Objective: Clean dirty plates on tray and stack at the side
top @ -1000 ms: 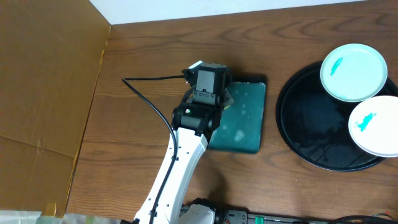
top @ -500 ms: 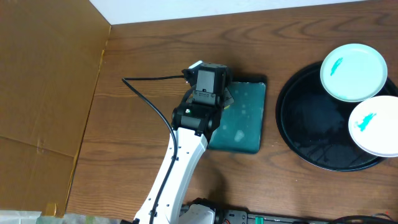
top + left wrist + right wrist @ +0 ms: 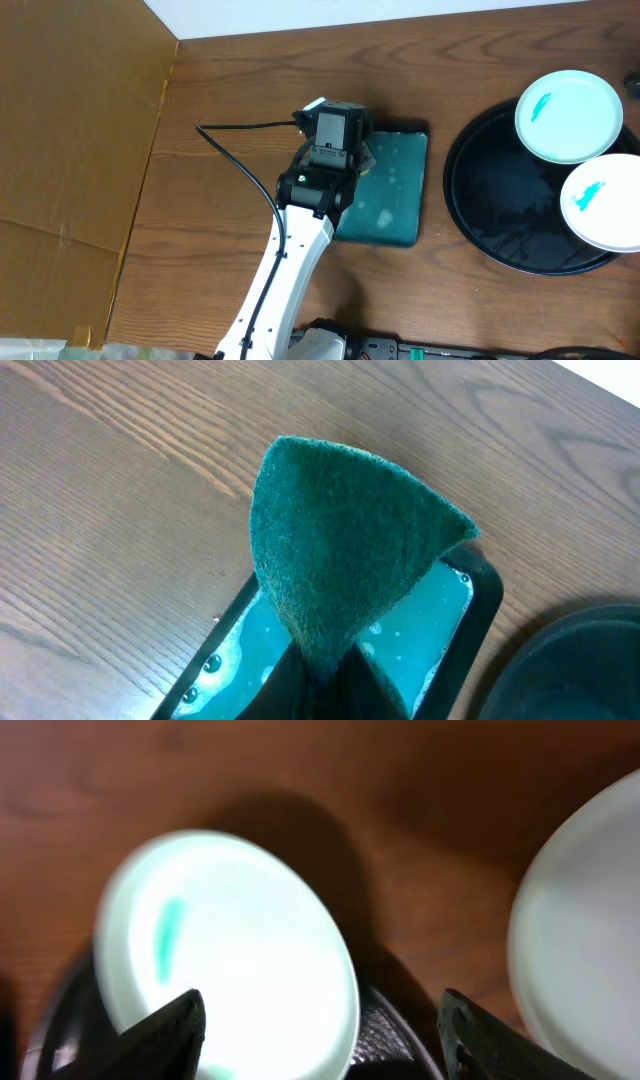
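My left gripper (image 3: pixel 330 682) is shut on a folded green scouring pad (image 3: pixel 345 550), which stands up over the soapy teal tray (image 3: pixel 448 615). From overhead that gripper (image 3: pixel 360 157) sits at the teal tray's left end. Two white plates with turquoise smears lie on the big black tray (image 3: pixel 500 190): one (image 3: pixel 568 115) overhangs its far rim, the other (image 3: pixel 605 203) its right side. In the right wrist view my right gripper (image 3: pixel 325 1040) is open above a smeared plate (image 3: pixel 225 955) whose right edge lies between the fingers (image 3: pixel 165 1040). Another white plate (image 3: pixel 590 930) shows at the right.
The rectangular teal tray (image 3: pixel 395 200) holds foamy water in the table's middle. A brown cardboard sheet (image 3: pixel 70 130) covers the left side. A black cable (image 3: pixel 240 165) loops from the left arm across the wood. The right arm is outside the overhead view but for its gripper's tip at the right edge.
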Controlling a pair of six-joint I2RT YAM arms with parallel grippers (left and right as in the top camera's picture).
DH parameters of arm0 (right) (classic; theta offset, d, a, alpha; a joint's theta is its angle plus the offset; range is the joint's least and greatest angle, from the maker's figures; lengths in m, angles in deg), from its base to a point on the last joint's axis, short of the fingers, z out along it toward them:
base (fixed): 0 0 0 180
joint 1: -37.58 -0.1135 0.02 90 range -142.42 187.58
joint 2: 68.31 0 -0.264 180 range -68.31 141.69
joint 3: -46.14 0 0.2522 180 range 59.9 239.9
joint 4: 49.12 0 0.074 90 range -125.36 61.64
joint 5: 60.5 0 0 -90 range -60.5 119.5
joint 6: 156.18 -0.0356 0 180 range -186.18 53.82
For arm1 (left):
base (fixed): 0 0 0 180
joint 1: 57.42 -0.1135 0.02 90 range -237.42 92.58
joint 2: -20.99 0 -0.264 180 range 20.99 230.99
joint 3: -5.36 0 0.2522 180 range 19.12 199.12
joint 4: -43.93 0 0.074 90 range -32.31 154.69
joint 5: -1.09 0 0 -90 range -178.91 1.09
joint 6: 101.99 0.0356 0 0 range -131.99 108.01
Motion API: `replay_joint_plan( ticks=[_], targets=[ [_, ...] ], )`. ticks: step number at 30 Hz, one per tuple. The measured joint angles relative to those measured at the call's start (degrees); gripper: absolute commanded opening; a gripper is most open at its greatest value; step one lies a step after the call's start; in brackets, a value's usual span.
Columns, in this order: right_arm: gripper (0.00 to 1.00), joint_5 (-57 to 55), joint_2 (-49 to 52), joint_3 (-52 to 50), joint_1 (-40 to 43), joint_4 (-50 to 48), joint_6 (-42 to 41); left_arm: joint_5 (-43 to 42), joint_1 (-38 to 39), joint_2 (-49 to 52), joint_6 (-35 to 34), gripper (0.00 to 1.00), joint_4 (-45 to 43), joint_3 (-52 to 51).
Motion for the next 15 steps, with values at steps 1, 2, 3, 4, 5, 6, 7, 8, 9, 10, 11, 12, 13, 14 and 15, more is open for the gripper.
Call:
replay_joint_plan(
  ticks=[1,2,3,4,5,6,7,8,9,10,11,12,13,14,15],
  targets=[
    [0.71,-1.09,1.44,-0.04,-0.76,-0.02,-0.48,0.0,0.0,0.0,0.0,0.07,0.0,0.0],
    [0.7,-2.29,3.04,-0.09,-1.62,0.0,-1.01,0.02,0.0,0.0,0.0,0.07,0.0,0.0],
    [0.68,-3.56,4.63,-0.13,-2.32,-0.02,-1.6,0.02,0.0,0.0,0.0,0.07,0.0,0.0],
    [0.66,-4.09,5.4,-0.17,-2.51,-0.04,-1.9,0.0,0.0,0.0,0.0,0.07,0.0,0.0],
    [0.64,-4.57,6.58,-0.39,-2.89,-0.31,-2.27,0.0,0.0,0.0,0.0,0.07,0.0,0.0],
    [0.62,-4.74,7.34,-0.48,-2.99,-0.66,-2.43,0.0,0.0,0.0,0.0,0.07,0.0,0.0],
    [0.6,-4.74,8.26,-0.48,-3.06,-1.2,-2.84,0.02,0.0,0.0,0.0,0.07,0.0,0.0],
    [0.57,-4.72,8.96,-0.48,-3.1,-1.6,-3.04,0.0,0.0,0.0,0.0,0.08,-0.07,0.0],
    [0.55,-4.72,9.6,-0.48,-3.1,-1.79,-3.17,0.0,0.0,0.0,0.0,0.07,-0.13,0.0],
    [0.52,-4.83,10.01,-0.52,-3.13,-1.97,-3.32,0.0,0.0,0.0,0.0,0.07,-0.15,0.0],
    [0.47,-4.96,10.38,-0.52,-3.23,-2.25,-3.5,0.0,0.0,0.0,0.0,0.07,-0.17,0.0],
    [0.43,-4.94,10.54,-0.52,-3.37,-2.54,-3.43,0.0,0.0,0.0,0.0,0.07,-0.17,0.0],
    [0.38,-5.35,10.6,-0.52,-3.5,-2.91,-3.37,0.02,0.0,0.0,0.0,0.07,-0.17,0.0],
    [0.33,-5.55,10.6,-0.52,-3.58,-3.39,-3.48,0.02,0.0,0.02,0.0,0.07,-0.17,0.0],
    [0.29,-5.64,10.6,-0.52,-3.65,-3.72,-3.48,0.02,0.0,0.04,0.0,0.07,-0.17,0.0]
  ],
)
